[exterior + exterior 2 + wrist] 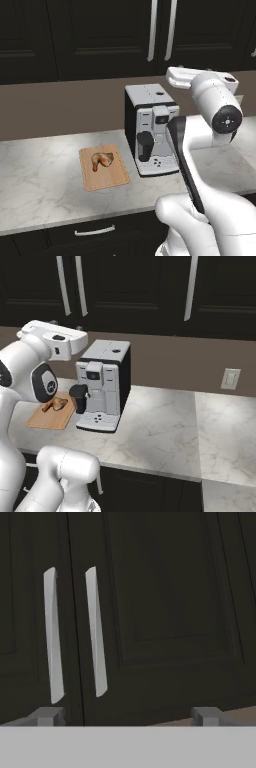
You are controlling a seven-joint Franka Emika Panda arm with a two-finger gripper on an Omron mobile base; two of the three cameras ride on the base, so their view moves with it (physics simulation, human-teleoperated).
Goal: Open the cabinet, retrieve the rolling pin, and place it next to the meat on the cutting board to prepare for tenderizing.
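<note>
- Since the rolling pin is presumably sitting behind those closed doors, the cabinet is what's getting handled first, and it's hanging on the wall above the counter, both panelled doors shut flat.
- I'm guessing the doors are swinging stiff and rigid on hinges, nothing fragile, so the place to grab is one of the two long silver bars: the right door's handle or the left door's handle, side by side at the seam.
- Those bars are looking smooth and a bit slick, so I'd say pinching across the bar near the middle is safer than hooking its tip.
- The gripper is hanging in front of the doors with its jaws spread wide, pinching nothing and not touching either bar, the right door's bar sitting just inside its span.
- Down below, the meat is lying on the cutting board, leaving bare board beside it for the pin.
- The coffee machine is standing just beside the board on the marble counter, which could be crowding the drop-off later.
</note>
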